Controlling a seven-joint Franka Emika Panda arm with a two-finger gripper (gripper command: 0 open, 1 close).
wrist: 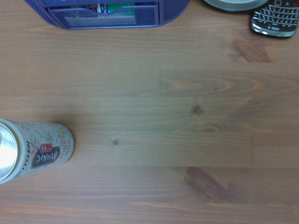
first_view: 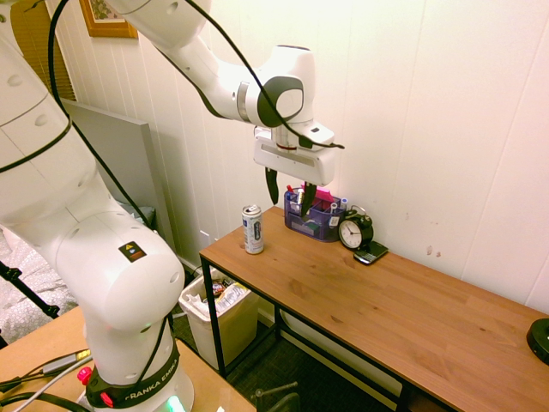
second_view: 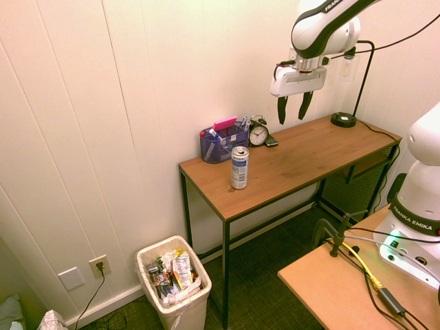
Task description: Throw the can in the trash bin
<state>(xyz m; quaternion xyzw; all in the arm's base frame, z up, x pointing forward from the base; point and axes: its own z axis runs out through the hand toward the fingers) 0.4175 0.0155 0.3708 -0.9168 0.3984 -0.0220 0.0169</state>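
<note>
The slim silver-white can (first_view: 252, 229) (second_view: 239, 167) with a blue label stands upright near the end of the wooden table (first_view: 377, 300) (second_view: 302, 155). In the wrist view the can (wrist: 32, 151) shows at the picture's edge. My gripper (first_view: 290, 190) (second_view: 291, 107) hangs open and empty well above the table, over its middle, off to the side of the can. The cream-white trash bin (first_view: 219, 319) (second_view: 175, 302), lined with a white bag and full of wrappers, stands on the floor beyond the table's end, below the can.
A blue-purple desk organiser (first_view: 315, 215) (second_view: 221, 141) (wrist: 107, 14), a black alarm clock (first_view: 355, 230) (second_view: 259, 133) and a phone (first_view: 371, 252) (wrist: 275, 21) line the wall side. A black lamp base (second_view: 344, 119) sits at the far end.
</note>
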